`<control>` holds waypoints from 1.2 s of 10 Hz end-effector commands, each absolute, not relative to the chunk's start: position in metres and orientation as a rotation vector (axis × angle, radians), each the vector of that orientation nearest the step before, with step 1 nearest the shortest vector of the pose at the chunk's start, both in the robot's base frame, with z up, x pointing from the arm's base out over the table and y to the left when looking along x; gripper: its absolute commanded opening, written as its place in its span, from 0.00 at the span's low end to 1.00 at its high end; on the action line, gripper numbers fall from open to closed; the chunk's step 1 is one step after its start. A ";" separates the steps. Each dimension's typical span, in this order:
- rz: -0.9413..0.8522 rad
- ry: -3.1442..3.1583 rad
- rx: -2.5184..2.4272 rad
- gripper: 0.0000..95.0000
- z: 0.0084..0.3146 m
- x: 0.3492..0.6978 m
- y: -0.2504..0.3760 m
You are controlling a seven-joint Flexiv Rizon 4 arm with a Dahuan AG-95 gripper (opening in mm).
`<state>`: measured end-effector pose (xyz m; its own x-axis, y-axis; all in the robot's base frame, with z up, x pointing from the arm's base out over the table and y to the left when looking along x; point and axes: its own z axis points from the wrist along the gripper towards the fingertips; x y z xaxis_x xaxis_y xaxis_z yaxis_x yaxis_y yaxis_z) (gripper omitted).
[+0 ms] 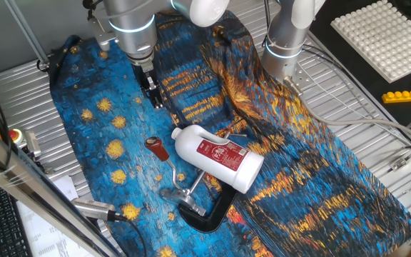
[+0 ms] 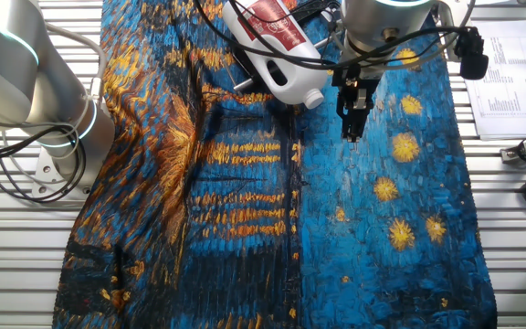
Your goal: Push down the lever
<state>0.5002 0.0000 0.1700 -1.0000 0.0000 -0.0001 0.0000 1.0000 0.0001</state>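
The lever is a thin silver rod [image 1: 171,170] with a dark-red end piece [image 1: 155,147], joined to a black C-shaped clamp [image 1: 207,213] at the cloth's near edge. The red end points up and to the left. My gripper [image 1: 155,103] hangs over the blue cloth behind the red end, clearly apart from it. Its fingers are open and hold nothing. In the other fixed view the gripper [image 2: 350,135] points down at the cloth, and the lever is hidden behind the arm and the bottle.
A white bottle with a red label [image 1: 220,157] lies on its side right beside the lever, over the clamp; it also shows in the other fixed view [image 2: 277,50]. A patterned blue-orange cloth [image 1: 120,121] covers the table. A second arm's base [image 1: 285,50] stands behind.
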 end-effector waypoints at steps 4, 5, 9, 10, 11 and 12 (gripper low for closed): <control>0.114 3.104 -0.395 0.00 0.170 0.500 0.000; 0.113 3.105 -0.397 0.00 0.170 0.500 0.000; 0.113 3.102 -0.415 0.00 0.170 0.502 0.000; 0.110 3.096 -0.451 0.00 0.170 0.507 0.000; 0.109 3.093 -0.468 0.00 0.169 0.509 0.001; 0.106 3.084 -0.522 0.00 0.169 0.515 0.001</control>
<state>0.5129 0.0010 0.1686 -0.9490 -0.3146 -0.0228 -0.3154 0.9467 0.0653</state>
